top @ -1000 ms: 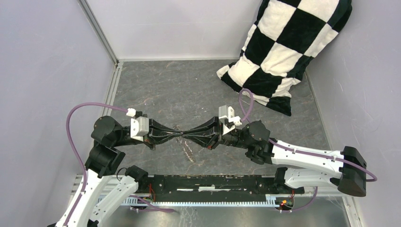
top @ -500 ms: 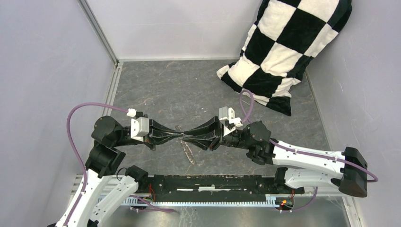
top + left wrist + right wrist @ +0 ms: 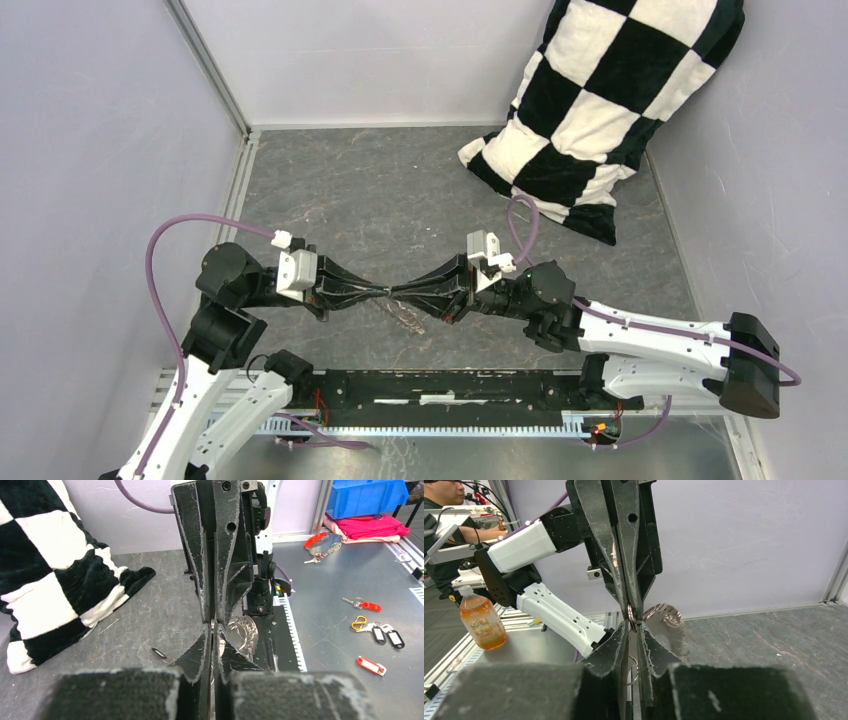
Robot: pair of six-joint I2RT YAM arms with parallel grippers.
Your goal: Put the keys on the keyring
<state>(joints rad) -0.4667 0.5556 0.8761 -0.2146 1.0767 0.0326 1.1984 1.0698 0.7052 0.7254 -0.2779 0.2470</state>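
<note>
My left gripper [image 3: 383, 291] and right gripper [image 3: 398, 293] meet tip to tip above the grey table. The keyring [image 3: 408, 314], a wreath of small brownish-silver keys, hangs just below them. In the left wrist view the left gripper [image 3: 214, 630] is shut on the ring's wire, with the keyring [image 3: 245, 630] bunched to the right of its tips. In the right wrist view the right gripper [image 3: 634, 626] is shut on a key's thin silvery blade, beside a wire loop, and the keyring [image 3: 664, 616] hangs just beyond. A second key [image 3: 159, 653], black-headed, lies loose on the table.
A black-and-white checkered pillow [image 3: 600, 110] leans in the back right corner. Pale walls enclose the table on three sides, and a black rail [image 3: 450, 385] runs along the near edge. Off the table are coloured key tags [image 3: 375, 635] and a drink bottle [image 3: 481, 622].
The right jaws narrowed slightly. Both grippers sank slightly, and the hanging keyring swung up to the right, closer under the right fingers.
</note>
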